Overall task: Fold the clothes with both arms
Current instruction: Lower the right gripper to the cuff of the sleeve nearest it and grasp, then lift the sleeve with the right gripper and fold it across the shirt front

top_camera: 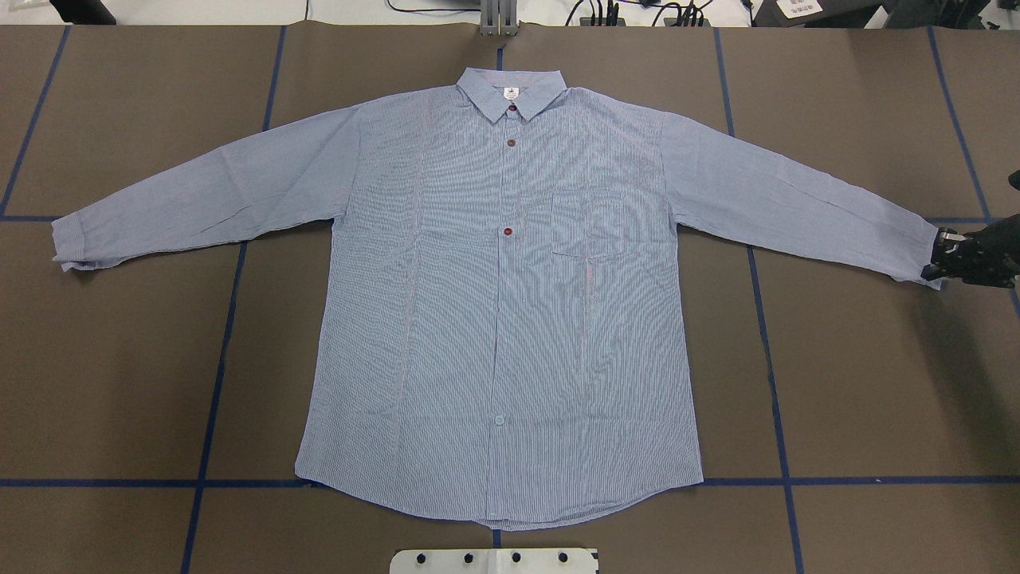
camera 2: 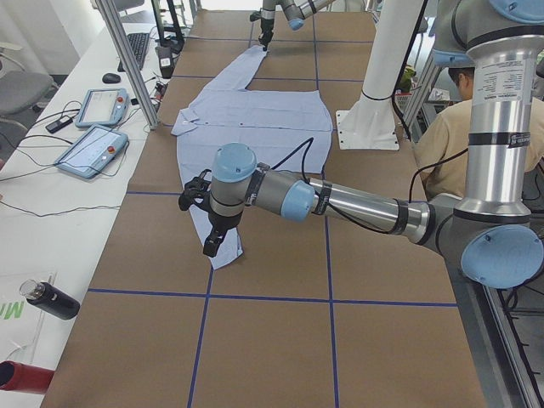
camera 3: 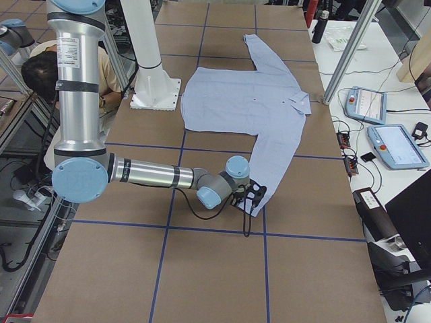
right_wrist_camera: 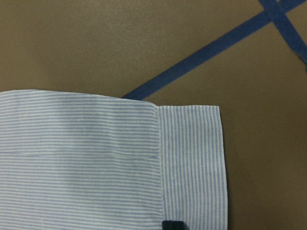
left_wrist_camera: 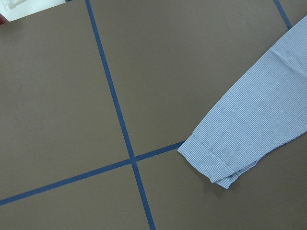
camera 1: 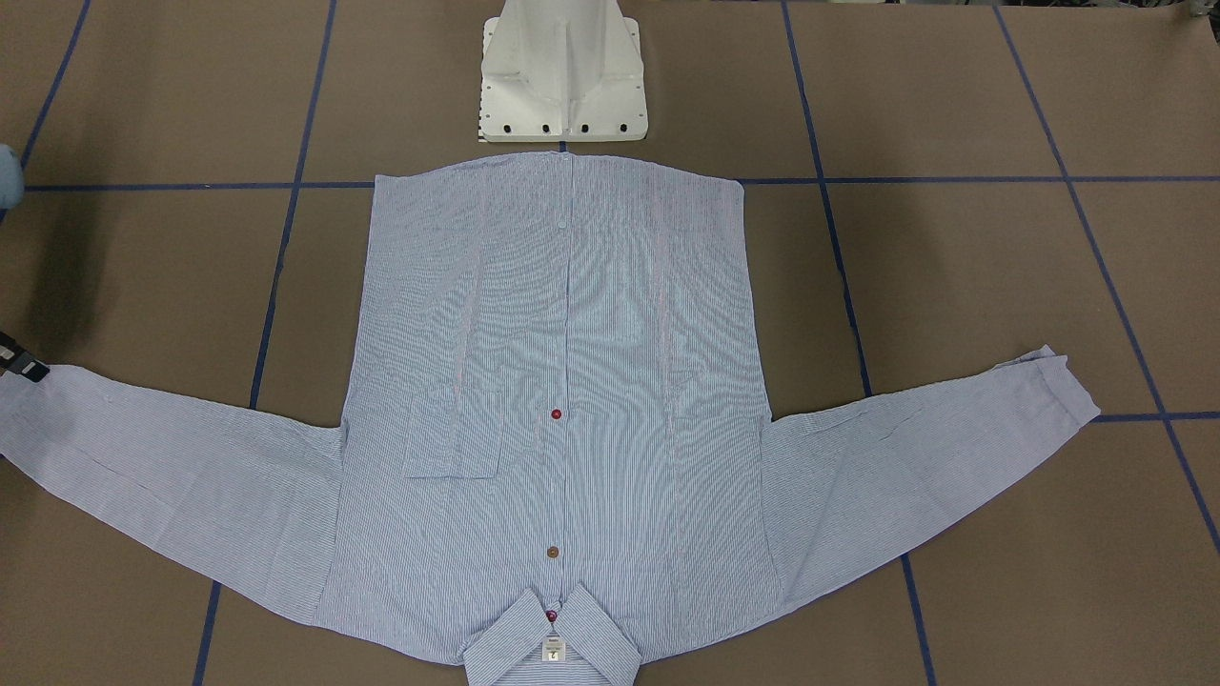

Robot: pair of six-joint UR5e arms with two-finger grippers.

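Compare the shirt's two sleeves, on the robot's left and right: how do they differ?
The right sleeve has the right gripper at its cuff; the left sleeve has none touching it. The right sleeve's cuff lies flat; the left sleeve's cuff is rumpled at one corner. Both lie spread out from the shirt.

Showing thin, matt, finely woven cloth in the shirt (top_camera: 494,319), matt paper with smooth tape (top_camera: 876,481) over the tabletop (top_camera: 861,383), shiny metal and smooth plastic caps (camera 2: 234,161) along the left arm (camera 2: 365,206).
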